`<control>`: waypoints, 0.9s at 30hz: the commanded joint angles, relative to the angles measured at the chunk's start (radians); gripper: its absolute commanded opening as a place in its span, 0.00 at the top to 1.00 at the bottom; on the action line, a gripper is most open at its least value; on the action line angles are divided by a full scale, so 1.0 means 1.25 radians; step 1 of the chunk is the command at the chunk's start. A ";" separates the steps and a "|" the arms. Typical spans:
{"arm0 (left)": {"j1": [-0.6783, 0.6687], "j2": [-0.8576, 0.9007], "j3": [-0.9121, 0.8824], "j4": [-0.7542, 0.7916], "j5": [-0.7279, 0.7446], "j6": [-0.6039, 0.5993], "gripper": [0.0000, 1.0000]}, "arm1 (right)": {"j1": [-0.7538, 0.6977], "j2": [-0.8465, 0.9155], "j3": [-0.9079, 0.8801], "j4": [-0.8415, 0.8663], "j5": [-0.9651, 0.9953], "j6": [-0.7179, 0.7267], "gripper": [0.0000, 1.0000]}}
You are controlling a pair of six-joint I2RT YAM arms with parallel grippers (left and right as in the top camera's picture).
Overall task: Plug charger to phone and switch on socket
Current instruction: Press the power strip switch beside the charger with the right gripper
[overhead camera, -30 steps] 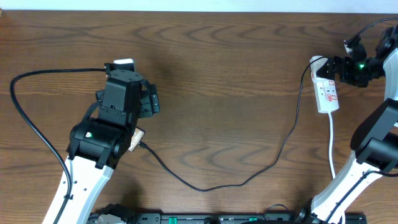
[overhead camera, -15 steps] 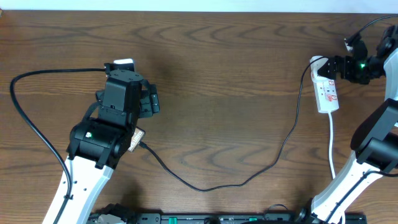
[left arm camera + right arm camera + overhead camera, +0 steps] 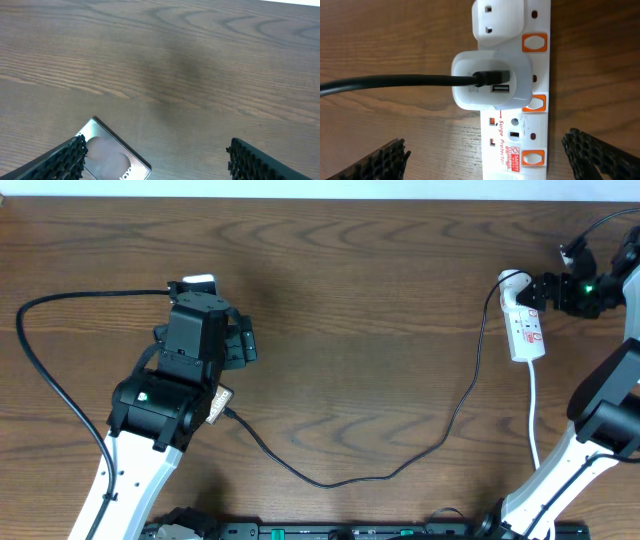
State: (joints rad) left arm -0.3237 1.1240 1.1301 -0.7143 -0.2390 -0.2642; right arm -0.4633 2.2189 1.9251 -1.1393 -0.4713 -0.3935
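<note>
The phone (image 3: 112,156) lies flat on the wood, and only its corner with the pale graphic shows in the left wrist view. It sits just inside the left finger of my left gripper (image 3: 155,162), which is open and touches nothing. From overhead the left gripper (image 3: 205,298) covers the phone. The socket (image 3: 520,135) is a white strip with orange switches (image 3: 530,159). A white adapter (image 3: 492,80) is plugged into it, with the charger cable (image 3: 395,82) in the adapter. My right gripper (image 3: 490,160) is open and straddles the strip. The charger (image 3: 330,482) loops across the table, its tip in view beside the left arm.
A thicker black robot cable (image 3: 40,370) curves along the left side of the table. The socket's white cord (image 3: 533,410) runs toward the front edge past the right arm's base (image 3: 560,480). A black rail (image 3: 350,530) lines the front edge.
My right wrist has shifted slightly to the right over the socket's far end. The left arm, phone and charger cable have not moved.
</note>
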 commanded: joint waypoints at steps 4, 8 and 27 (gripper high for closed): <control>-0.003 -0.001 0.010 -0.002 -0.013 0.007 0.11 | 0.014 0.066 0.008 -0.005 -0.034 -0.023 0.01; -0.003 -0.001 0.010 -0.002 -0.013 0.007 0.11 | 0.029 0.084 0.008 0.000 -0.047 -0.025 0.01; -0.003 -0.001 0.004 -0.002 -0.013 0.007 0.11 | 0.038 0.085 0.008 0.020 -0.048 -0.024 0.01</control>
State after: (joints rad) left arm -0.3237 1.1240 1.1301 -0.7143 -0.2390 -0.2642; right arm -0.4271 2.3169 1.9259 -1.1091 -0.5007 -0.4175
